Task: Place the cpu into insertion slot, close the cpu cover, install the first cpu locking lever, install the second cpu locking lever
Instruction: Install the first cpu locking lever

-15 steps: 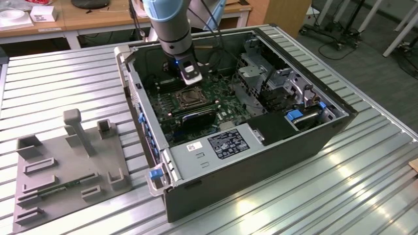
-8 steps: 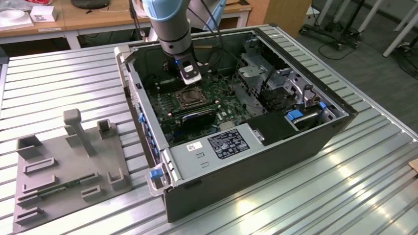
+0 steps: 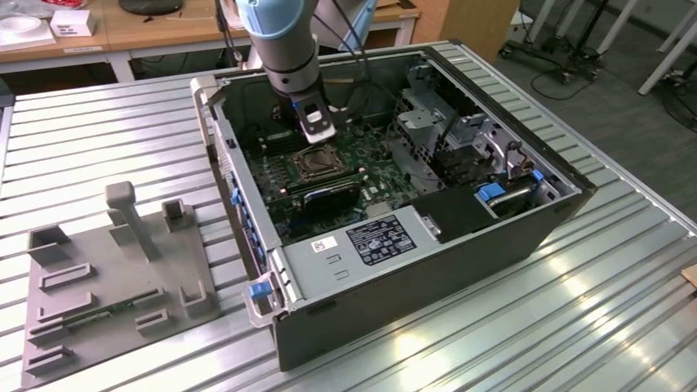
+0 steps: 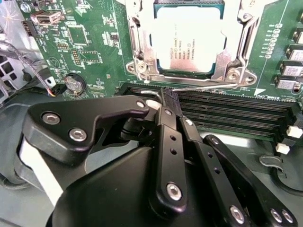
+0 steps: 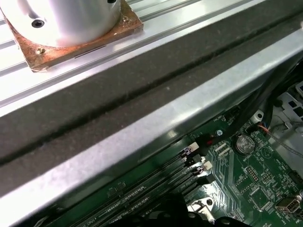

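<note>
1. Desk [image 3: 610, 327] of ribbed metal carries everything we describe; a grey fixture tray [image 3: 109, 278] sits toward the exterior view's left.
2. Computer case [image 3: 436, 212] lies open on its side, with the green motherboard [image 3: 326, 175] exposed inside.
3. Robot arm [image 3: 277, 37] reaches down into the case from above.
4. Claw [image 4: 166, 101], seen in the second wrist view, has its black fingers [image 4: 165, 142] drawn tightly together with nothing held between them. Its tip hovers over the long black memory slots [image 4: 227, 113], just beside the socket.
5. Insertion slot [image 4: 189, 38] sits amid the motherboard, and the cpu cover [image 4: 236, 61] appears folded down over it as a silvery frame.
6. Cpu [image 4: 187, 38] lies flat in the slot, its pale top showing through the cover's cut-out.
7. Locking lever [image 4: 199, 86], a thin wire, runs along the socket edge nearest the claw. We judge this lever is the step in hand; doing it well means pressing squarely on the wire and steering it sideways under its catch, without scraping the memory slots.
</note>
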### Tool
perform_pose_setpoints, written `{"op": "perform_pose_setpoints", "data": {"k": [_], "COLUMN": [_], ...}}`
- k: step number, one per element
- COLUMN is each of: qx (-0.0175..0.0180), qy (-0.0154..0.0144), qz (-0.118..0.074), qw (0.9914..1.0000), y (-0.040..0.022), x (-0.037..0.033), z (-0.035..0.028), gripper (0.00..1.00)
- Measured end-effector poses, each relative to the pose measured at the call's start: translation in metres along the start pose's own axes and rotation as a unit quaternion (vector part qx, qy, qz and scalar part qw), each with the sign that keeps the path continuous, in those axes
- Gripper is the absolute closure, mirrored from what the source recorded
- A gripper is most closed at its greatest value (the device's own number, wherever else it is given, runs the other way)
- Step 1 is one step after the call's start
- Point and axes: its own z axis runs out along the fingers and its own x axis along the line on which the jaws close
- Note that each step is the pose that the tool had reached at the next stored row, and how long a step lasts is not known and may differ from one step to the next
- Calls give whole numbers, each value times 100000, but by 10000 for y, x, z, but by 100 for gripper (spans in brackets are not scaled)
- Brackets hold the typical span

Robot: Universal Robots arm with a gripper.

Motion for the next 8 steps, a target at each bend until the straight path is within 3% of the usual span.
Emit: {"op": "perform_pose_setpoints", "data": {"k": [8], "qx": [-15], "qy": [-14], "qz": [36], "qw": [100000], "y": [-44], "x": [-23], "z": [14], "gripper": [89]}}
